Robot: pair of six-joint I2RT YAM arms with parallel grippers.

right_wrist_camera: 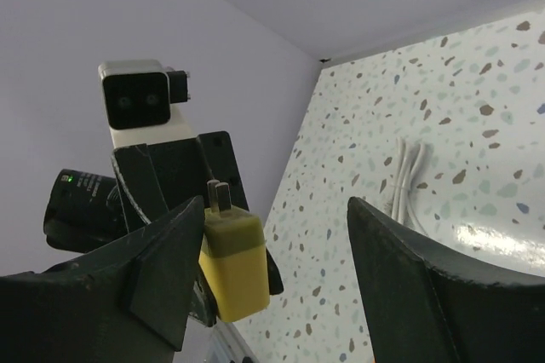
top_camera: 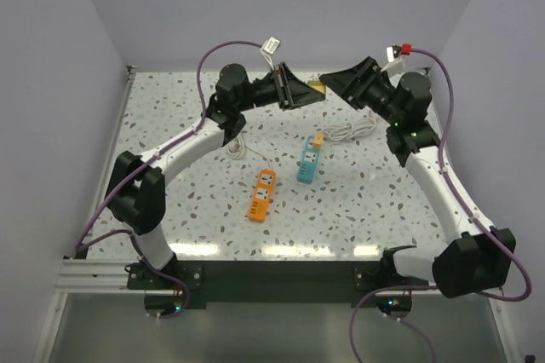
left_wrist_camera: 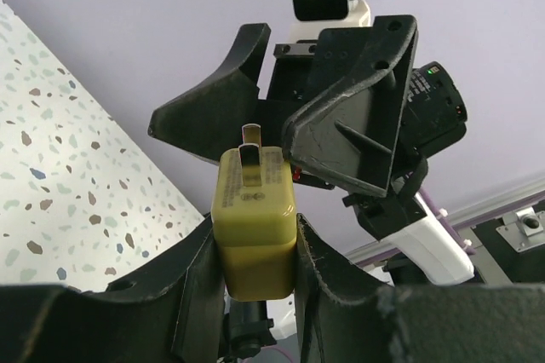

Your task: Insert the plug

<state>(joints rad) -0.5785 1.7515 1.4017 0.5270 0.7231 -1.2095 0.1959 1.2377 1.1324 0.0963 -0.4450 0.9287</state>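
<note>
Two arms meet in the air above the far edge of the speckled table (top_camera: 358, 201).
Beneath them lie a blue power strip (top_camera: 308, 161), an orange power strip (top_camera: 261, 195) and a white cable (top_camera: 353, 131). The right gripper (right_wrist_camera: 277, 210) stands spread, one finger just beside the plug (left_wrist_camera: 254, 201). The left gripper (top_camera: 308, 90) clamps that yellow plug by its body, prongs crosswise to the right gripper.

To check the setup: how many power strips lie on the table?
2. The orange power strip lies at the centre of the table; the blue power strip just right of it, farther back. No other shows.
</note>
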